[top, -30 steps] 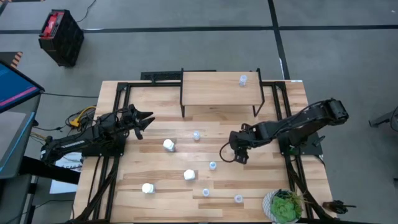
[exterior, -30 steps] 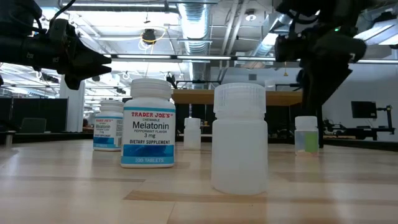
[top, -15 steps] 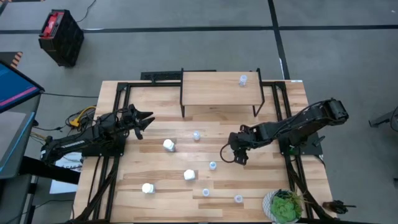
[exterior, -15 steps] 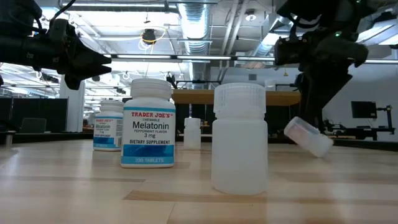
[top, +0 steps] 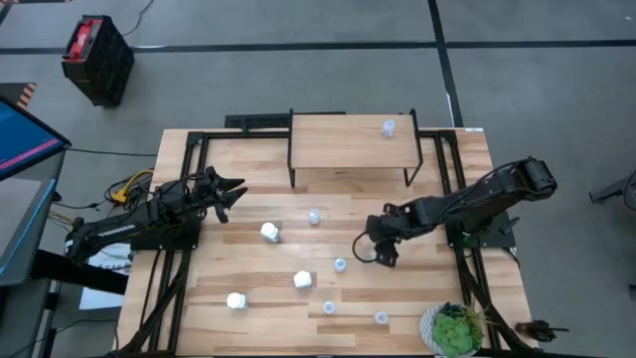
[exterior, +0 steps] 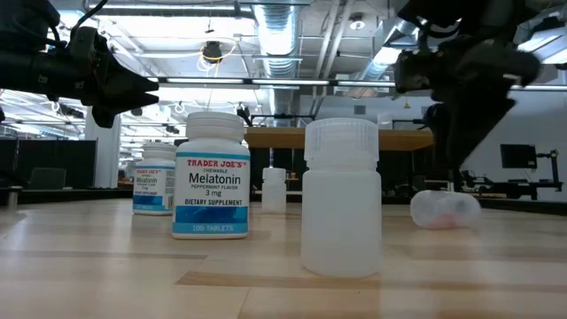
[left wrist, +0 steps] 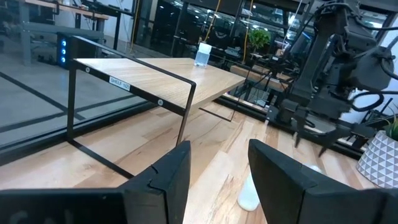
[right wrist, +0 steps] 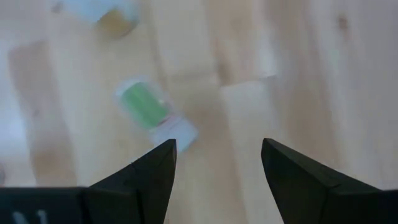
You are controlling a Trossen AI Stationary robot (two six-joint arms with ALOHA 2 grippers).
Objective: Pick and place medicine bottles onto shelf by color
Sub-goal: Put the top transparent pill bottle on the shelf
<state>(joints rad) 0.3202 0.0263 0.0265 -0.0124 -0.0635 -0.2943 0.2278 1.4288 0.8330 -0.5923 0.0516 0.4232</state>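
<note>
- Right gripper [top: 383,256] hangs low over mid-table, jaws spread wide, nothing between them.
- Right wrist view: a small translucent bottle [right wrist: 154,114] lies on its side on the wood, ahead of the parted fingers [right wrist: 140,180] and touching neither.
- The low view has that same tipped bottle [exterior: 445,209] flat on the table [top: 417,303] below the right arm.
- Left gripper [top: 231,191] is parked above the table's left side, jaws partly apart, empty, well clear of every bottle.
- Count, high view, white opaque bottles: three, at [top: 269,232], [top: 302,280] and [top: 236,300], all on the table.
- Small translucent ones: one upright on the shelf [top: 338,149] near its right rear corner [top: 388,127].
- Four more in plain sight on the table: [top: 314,216], [top: 340,265], [top: 328,307], [top: 381,317].
- The tipped one is hidden under the right gripper from above.
- Green plant [top: 457,331] at the near right corner.
</note>
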